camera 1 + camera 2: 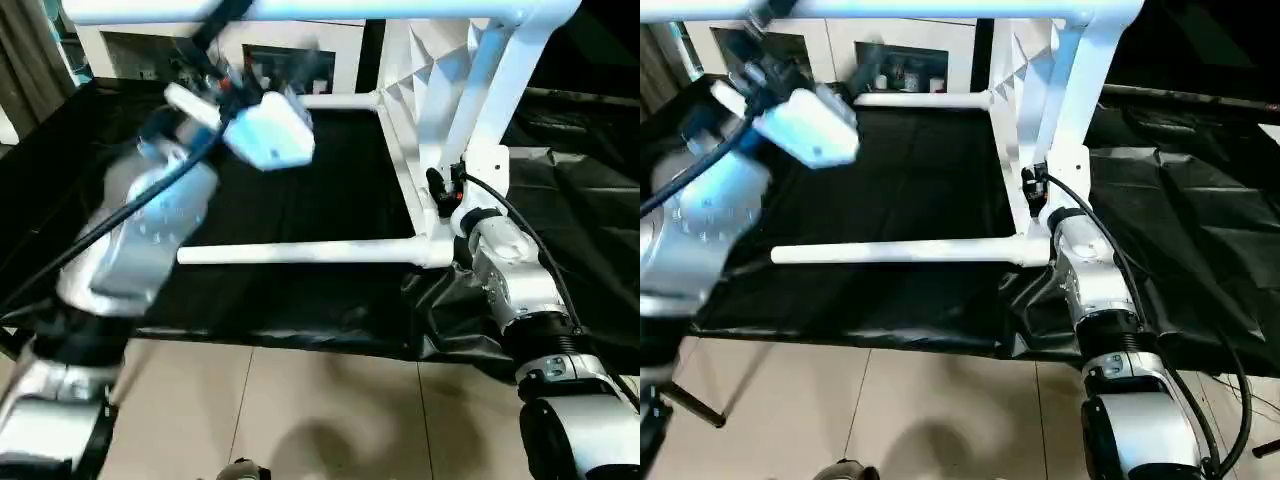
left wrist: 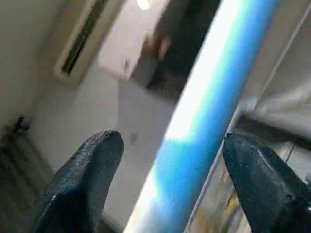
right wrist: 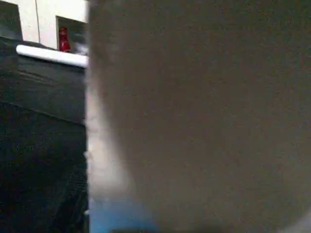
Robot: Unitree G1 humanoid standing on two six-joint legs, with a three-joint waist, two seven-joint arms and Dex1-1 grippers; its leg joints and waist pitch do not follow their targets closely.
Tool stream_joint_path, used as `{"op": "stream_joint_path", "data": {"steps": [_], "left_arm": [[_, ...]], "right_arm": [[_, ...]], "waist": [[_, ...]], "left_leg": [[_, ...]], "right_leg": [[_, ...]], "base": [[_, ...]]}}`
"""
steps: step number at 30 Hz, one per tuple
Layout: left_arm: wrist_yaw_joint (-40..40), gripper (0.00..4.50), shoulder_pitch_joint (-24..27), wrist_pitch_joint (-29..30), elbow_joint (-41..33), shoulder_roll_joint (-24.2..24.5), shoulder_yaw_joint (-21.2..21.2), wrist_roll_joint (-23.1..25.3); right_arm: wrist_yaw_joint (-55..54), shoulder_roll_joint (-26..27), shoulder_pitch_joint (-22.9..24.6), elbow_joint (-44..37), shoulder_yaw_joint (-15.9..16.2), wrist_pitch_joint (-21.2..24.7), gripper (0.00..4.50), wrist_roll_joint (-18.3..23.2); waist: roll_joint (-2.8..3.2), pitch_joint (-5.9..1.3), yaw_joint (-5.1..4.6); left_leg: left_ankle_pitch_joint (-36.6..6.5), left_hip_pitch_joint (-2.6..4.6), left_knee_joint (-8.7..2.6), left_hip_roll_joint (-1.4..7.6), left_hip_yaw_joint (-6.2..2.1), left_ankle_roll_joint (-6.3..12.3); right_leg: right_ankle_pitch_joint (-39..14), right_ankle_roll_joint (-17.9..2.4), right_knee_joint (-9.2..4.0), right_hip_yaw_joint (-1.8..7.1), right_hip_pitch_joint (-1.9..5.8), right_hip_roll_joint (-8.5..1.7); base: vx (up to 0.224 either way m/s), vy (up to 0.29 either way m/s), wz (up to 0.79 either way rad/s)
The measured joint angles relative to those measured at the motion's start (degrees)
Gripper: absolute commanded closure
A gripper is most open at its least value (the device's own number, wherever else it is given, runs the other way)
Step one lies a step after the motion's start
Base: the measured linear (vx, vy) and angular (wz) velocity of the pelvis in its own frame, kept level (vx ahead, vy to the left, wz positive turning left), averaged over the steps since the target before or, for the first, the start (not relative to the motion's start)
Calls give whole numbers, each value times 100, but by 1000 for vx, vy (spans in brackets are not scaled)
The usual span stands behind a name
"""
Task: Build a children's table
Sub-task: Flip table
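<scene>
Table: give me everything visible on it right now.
The table is all white, plastic-looking, and tipped on its side over a black sheet, its ribbed underside facing the robot's left. Three round legs show seated in corner sockets: one along the top of the head views, one far, one near, all pointing to the robot's left. The left gripper straddles the top leg with open fingers, a gap on each side. The right gripper is at the near corner socket.

Table on its side, right of centre

The all-white plastic children's table (image 1: 420, 110) stands on the black sheet (image 1: 300, 200), legs reaching toward frame left; the white cabinet with glass doors (image 1: 280, 55) lies behind at top, the tiled floor (image 1: 300, 410) along the bottom.
</scene>
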Motion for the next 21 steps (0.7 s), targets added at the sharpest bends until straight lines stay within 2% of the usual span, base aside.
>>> {"op": "stream_joint_path", "data": {"steps": [6,8,10,14,21], "left_arm": [[213,64,-193,305,500,4,121,142],[216,90,-204,305,539,-25,186,92],[199,97,-204,351,564,-147,264,-30],[182,139,-208,424,554,-195,305,-164],[131,179,-232,583,544,-356,449,-357]], "right_arm": [[5,4,0,-23,-3,-64,246,-3],[13,1,0,-32,-6,-73,246,-4],[15,-12,0,-33,3,-76,246,-17],[14,-14,0,-33,5,-75,246,-16],[36,-139,0,-155,73,-75,246,-103]], "waist": [[2,-1,8],[2,-1,10],[2,-1,22],[2,-1,26],[21,4,31]], "left_leg": [[5,-50,10,2,0,4],[11,-74,21,4,-1,13],[14,-86,31,5,-1,19],[14,-86,35,6,-1,18],[15,-86,35,7,-1,17]], "right_leg": [[3,-5,10,-1,-46,1],[4,-5,16,-5,-64,1],[5,-7,21,-5,-71,0],[5,-8,33,-5,-75,-1],[5,-8,41,-5,-79,-1]], "base": [[0,0,0],[0,0,0],[0,0,0],[0,0,0],[0,0,0]]}}
